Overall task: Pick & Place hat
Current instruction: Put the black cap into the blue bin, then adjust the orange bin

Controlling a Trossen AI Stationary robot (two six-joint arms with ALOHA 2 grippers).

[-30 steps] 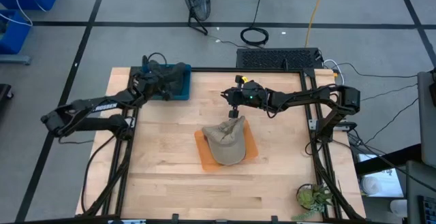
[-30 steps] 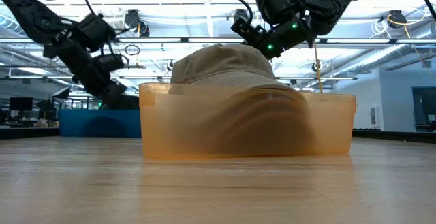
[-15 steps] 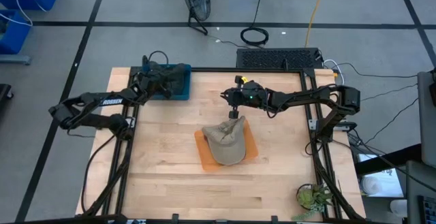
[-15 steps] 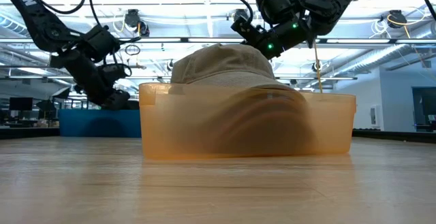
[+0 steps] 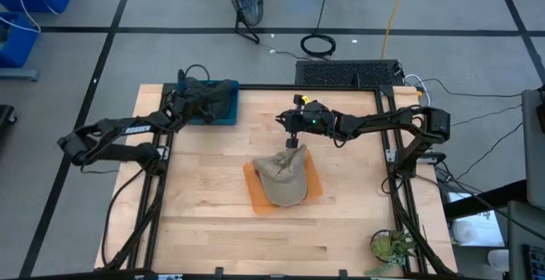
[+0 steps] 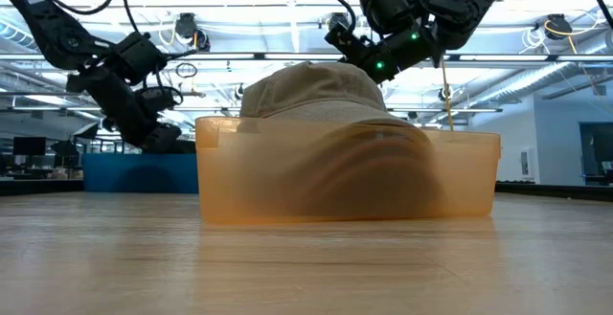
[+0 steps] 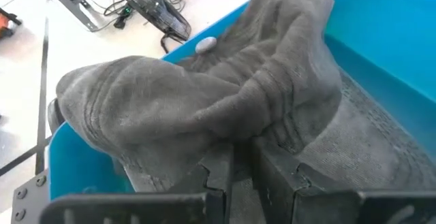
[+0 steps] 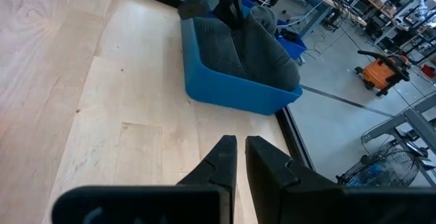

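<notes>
Grey hat (image 7: 204, 108) sits in the blue bin (image 5: 215, 103) at the far left corner of the table (image 5: 204, 229). Soft, napped fabric, crumpled into thick folds, small pale button on the crown; it bulges above the bin's rim. Left gripper (image 7: 240, 161) is down in the bin, fingers pinching a fold of the grey hat between them.

Judgement: the place step is in hand, hat being lowered into the bin, release not yet done. The next move calls for a straight rise clear of the bin wall; the limp cloth will likely sag and drag on the rim, and a pinch on one fold could slip.

Bin: rigid, smooth plastic, rectangular, with upright walls.

Near the table's centre, an orange tray (image 5: 313, 186), translucent, shallow, square-cornered, carries a tan cap (image 5: 283, 176). Its domed crown stands above the tray wall, its brim is seen blurred through the plastic in the low view.

Right gripper (image 8: 240, 150) hovers just beyond the tray's far edge, fingers pressed nearly together on nothing, pointing toward the blue bin.

Table: pale wood planks, matte grain, framed by dark rails.
</notes>
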